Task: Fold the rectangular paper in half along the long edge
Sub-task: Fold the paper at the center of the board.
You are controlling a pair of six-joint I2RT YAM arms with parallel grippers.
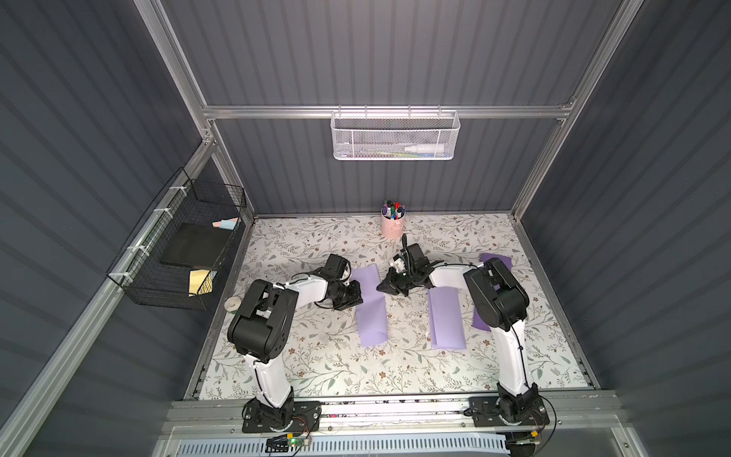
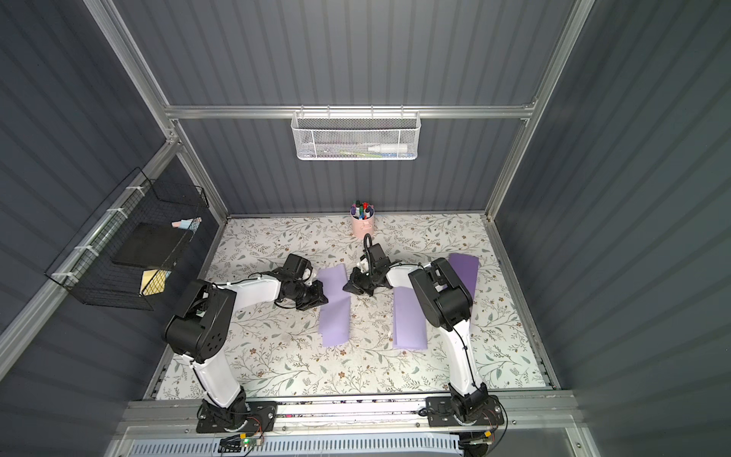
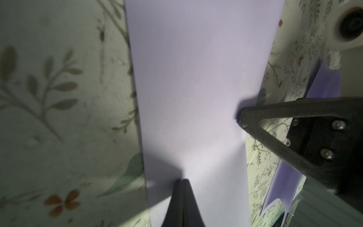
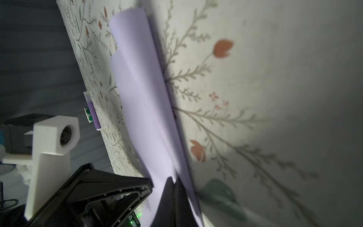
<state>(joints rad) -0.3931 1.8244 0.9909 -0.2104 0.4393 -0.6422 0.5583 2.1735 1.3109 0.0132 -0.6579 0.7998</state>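
The near end of the lilac rectangular paper (image 1: 372, 336), already doubled into a long strip on the floral-printed tabletop (image 1: 316, 368) between my arms, lies free of me. I judge trouble would start there: its layers look slightly sprung in the right wrist view, so an uneven drag or lift-off could slide the upper layer and leave the long edges mismatched. Farther along, my left tool (image 3: 182, 180) has its jaws together, tip resting on the strip near its left long edge. My right tool (image 4: 175, 179), jaws likewise together, bears on the opposite edge. I cannot tell whether either nips a layer. Tips pressing inward from both sides could buckle the paper, and a small kink shows at the right edge in both top views. A sideways slip of my right arm might also brush the second folded lilac sheet (image 1: 447, 320) near it. As for pose, both bases sit at the near rail, elbows are bent high, and forearms reach inward so the wrists face each other across the strip, well short of the pink cup of markers (image 1: 392, 225) by the far wall.
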